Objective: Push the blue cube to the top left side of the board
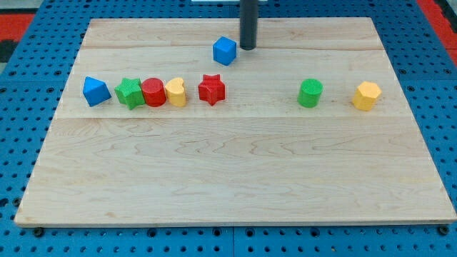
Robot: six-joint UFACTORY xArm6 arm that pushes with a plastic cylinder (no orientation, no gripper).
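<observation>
The blue cube (224, 51) sits on the wooden board (235, 171) near the view's top, a little left of centre. My tip (248, 47) is just to the cube's right, close to it with a small gap. The dark rod rises straight up out of the view's top edge.
A row lies below the cube: a blue triangular block (96, 91), a green star (129, 93), a red cylinder (153, 93), a yellow heart-like block (176, 92) and a red star (211, 89). A green cylinder (310, 93) and a yellow hexagonal block (366, 96) stand at the right.
</observation>
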